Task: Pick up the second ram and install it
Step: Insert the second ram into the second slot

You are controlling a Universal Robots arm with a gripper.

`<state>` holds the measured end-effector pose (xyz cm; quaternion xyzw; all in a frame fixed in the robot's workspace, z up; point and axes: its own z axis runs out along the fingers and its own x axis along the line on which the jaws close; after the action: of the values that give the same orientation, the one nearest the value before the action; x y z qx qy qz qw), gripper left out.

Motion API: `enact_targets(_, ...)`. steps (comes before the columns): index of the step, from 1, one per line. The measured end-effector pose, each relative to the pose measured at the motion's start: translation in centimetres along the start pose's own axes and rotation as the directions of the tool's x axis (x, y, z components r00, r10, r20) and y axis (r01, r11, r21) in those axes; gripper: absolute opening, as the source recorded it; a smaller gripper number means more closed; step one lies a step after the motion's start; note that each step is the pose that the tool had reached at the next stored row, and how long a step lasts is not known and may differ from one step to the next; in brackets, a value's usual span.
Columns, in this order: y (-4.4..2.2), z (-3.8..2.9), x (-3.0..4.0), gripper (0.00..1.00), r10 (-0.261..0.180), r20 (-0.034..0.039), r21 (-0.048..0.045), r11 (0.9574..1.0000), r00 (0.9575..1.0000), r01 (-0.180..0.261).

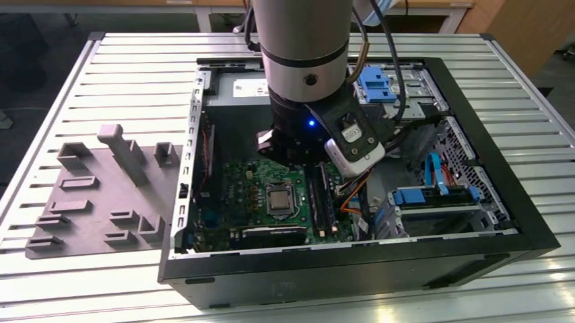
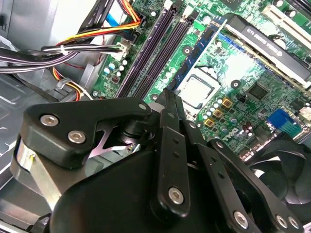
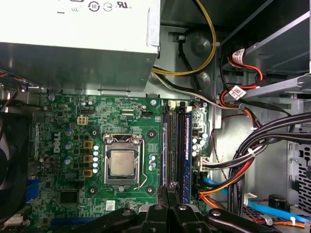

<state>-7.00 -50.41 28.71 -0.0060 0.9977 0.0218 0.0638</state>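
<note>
At the exterior view's left, a grey tray point(image 1: 94, 232) is seen on the slatted table point(image 1: 134, 74), well apart from the arm. The open computer case point(image 1: 359, 266) is shown whole there, its walls closing round the green motherboard point(image 1: 247, 185). Room over the board is hemmed by the power supply point(image 3: 77, 43) at the far side and the cable bundle point(image 3: 252, 155) at the right. In the second wrist view the ram point(image 2: 199, 54) is seen as a thin blue-green strip set on edge beside the processor point(image 2: 197, 92), in line with the gripper point(image 2: 167, 97). The fingers point(image 3: 161, 201) are drawn almost together. Whether the strip is pinched cannot be told.
</note>
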Motion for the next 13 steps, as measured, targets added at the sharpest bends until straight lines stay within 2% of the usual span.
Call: enact_targets(13, -0.03, 0.54, -0.08, 0.11, 0.004, 0.0001, 0.0007, 1.0, 1.0, -0.004)
